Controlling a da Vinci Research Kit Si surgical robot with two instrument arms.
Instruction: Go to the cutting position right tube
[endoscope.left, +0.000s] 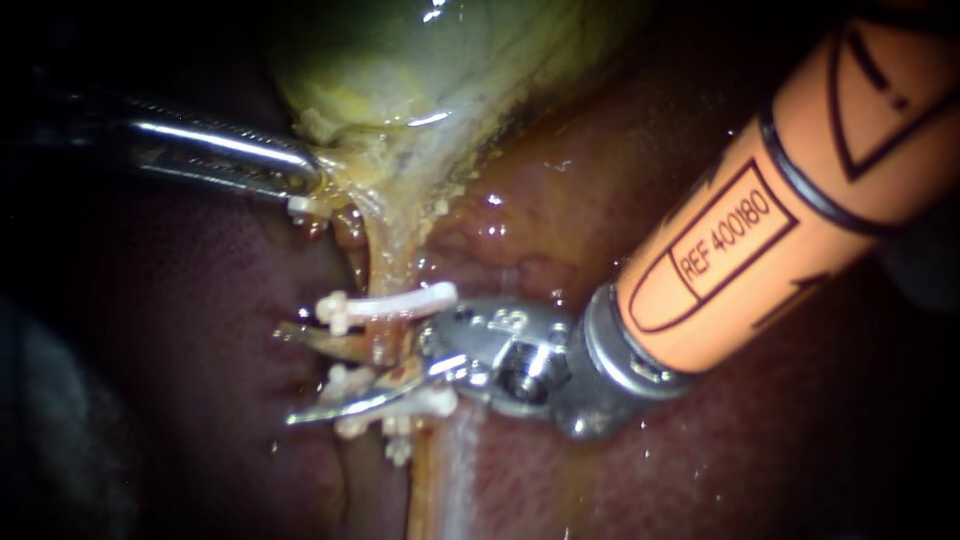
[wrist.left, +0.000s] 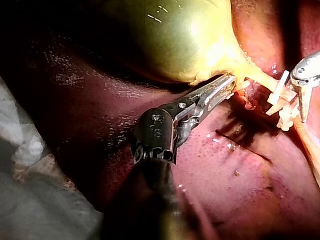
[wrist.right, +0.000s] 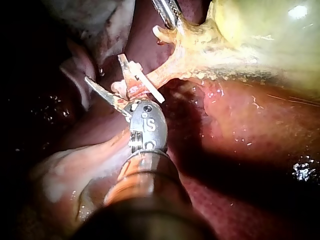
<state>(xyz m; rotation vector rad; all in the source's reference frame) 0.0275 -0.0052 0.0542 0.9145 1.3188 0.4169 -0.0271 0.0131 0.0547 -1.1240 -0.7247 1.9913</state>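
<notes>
In the endoscope view, my left instrument (endoscope.left: 303, 186) comes in from the left. Its end effector is closed on the pale tissue at the neck of the gallbladder (endoscope.left: 420, 60). From that neck the tube (endoscope.left: 383, 262) runs down across the liver (endoscope.left: 800, 440). A white upper clip (endoscope.left: 395, 303) crosses the tube, and the lower clips (endoscope.left: 400, 405) sit further down it. My right instrument (endoscope.left: 330, 372) reaches in from the upper right. Its end effector is a pair of blades standing apart, and the tube passes through the gap, between the upper clip and the lower clips. I can't make out whether either blade touches the tube.

In the left wrist view, the left instrument (wrist.left: 222, 86) has its jaws nearly together, pinching the yellow tissue where the gallbladder (wrist.left: 175, 40) narrows. Ahead of them the tube (wrist.left: 260, 75) leads to the clips, with the right instrument (wrist.left: 303, 100) just beside them. A pale cloth (wrist.left: 30, 200) lies beside my shaft, well apart from the tube.

In the right wrist view, the right instrument (wrist.right: 117, 92) shows one blade bare beside the tube (wrist.right: 160, 75). The other shows too, its tip just left of the white clip (wrist.right: 145, 82). Beyond, the left instrument (wrist.right: 170, 15) meets the gallbladder's (wrist.right: 270, 40) neck.
</notes>
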